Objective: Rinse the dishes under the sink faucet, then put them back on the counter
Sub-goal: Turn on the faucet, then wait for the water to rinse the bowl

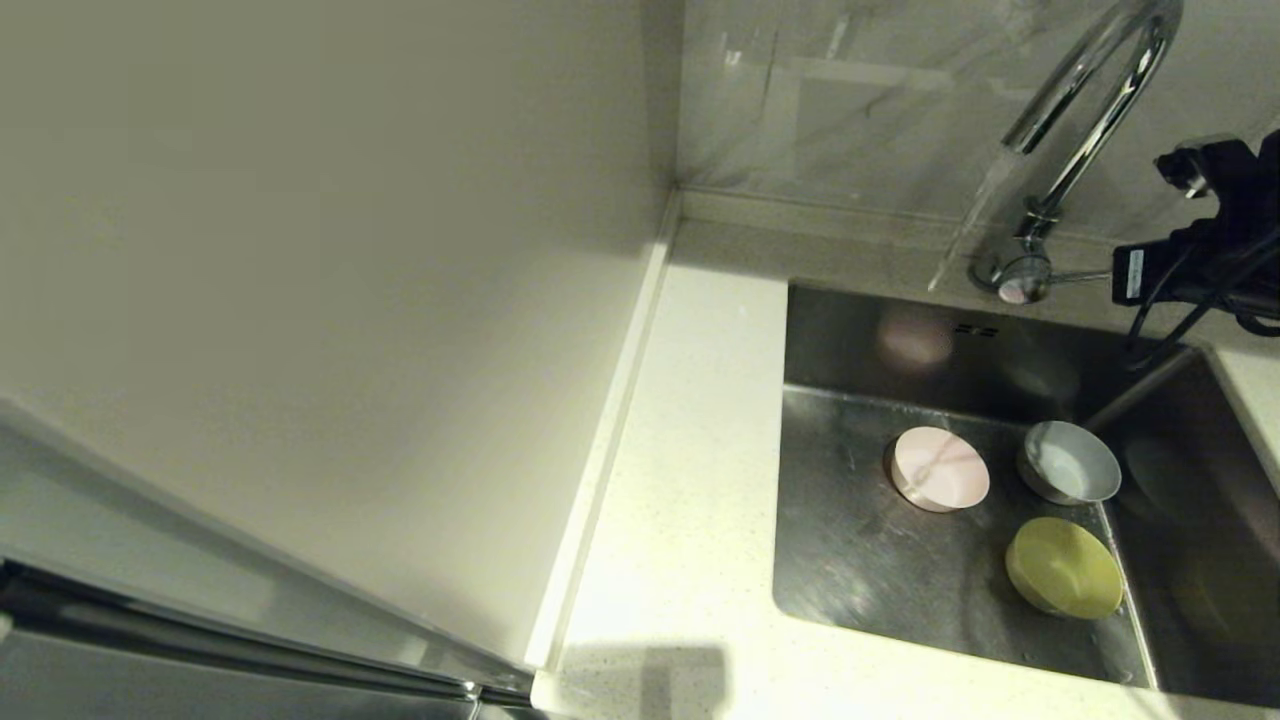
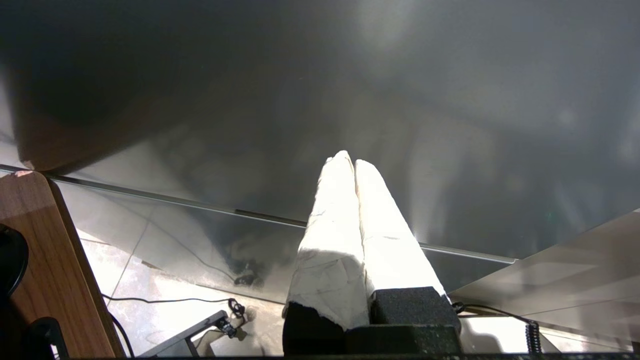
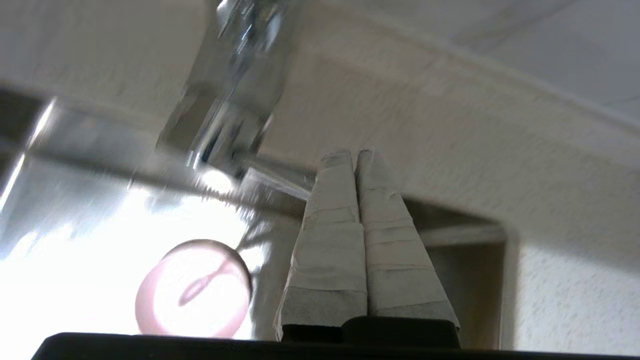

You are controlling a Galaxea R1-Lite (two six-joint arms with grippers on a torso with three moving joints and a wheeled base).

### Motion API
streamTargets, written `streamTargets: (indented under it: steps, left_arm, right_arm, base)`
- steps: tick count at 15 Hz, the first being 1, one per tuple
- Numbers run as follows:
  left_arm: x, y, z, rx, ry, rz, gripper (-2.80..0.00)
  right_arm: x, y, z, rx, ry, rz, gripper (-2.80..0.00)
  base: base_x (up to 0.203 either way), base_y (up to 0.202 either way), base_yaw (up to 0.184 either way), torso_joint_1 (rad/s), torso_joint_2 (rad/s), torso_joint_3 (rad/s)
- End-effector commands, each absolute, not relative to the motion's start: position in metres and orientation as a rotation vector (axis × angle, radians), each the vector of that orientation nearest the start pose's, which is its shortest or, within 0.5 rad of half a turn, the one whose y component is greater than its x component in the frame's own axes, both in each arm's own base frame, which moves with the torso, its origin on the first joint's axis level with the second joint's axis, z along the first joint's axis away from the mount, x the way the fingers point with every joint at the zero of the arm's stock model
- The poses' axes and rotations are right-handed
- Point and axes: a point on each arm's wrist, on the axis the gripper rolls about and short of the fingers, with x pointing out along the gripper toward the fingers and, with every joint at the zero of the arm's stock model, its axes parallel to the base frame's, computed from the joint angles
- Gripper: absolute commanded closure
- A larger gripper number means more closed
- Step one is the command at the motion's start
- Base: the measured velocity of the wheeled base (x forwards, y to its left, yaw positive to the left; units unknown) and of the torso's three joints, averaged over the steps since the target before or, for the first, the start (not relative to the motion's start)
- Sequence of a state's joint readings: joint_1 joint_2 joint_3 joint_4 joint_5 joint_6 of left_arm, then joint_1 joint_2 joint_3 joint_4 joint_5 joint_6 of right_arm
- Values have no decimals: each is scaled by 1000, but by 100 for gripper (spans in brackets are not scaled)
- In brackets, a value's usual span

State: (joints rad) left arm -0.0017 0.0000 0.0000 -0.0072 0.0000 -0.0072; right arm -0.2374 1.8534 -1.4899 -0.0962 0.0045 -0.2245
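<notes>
Altogether three dishes (image 1: 1010,520) sit in one sink (image 1: 860,560); right tool (image 3: 357,153) pinched together, empty.

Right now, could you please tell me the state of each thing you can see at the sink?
Faucet: running, the stream falling to the left of the pink bowl.
Pink bowl: in the sink, not under the stream.
Grey bowl: upright in the sink, not under the stream.
Yellow-green bowl: in the sink, not under the stream.
Right gripper: jaws shut, empty, by the faucet lever.
Left gripper: jaws shut, empty, parked away from the sink.
</notes>
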Motion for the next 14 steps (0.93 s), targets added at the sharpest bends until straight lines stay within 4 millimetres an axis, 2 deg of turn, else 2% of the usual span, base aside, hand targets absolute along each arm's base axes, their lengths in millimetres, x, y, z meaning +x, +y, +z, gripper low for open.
streamTargets:
  steps: [1,4,8,11,14]
  left_arm:
    - [-23,0,75,-8,-5,-1,0]
    - [-23,0,75,-8,-5,-2,0]
    - [-23,0,75,-8,-5,-2,0]
    - [-23,0,75,-8,-5,-2,0]
    - [-23,0,75,-8,-5,-2,0]
  right_arm:
    - [352,-88,260,-211,337,-175,0]
    - [334,-102,256,-272,349,-85,0]
    - [336,-103,258,-275,332,-100,0]
    - [329,-103,271,-205,277,-184,0]
    - [313,-114,292,-189,169,-266,0]
  base:
    - [0,0,0,0,0,0]
    - [0,0,0,0,0,0]
    - [0,0,0,0,0,0]
    - [0,0,0,0,0,0]
    - [0,0,0,0,0,0]
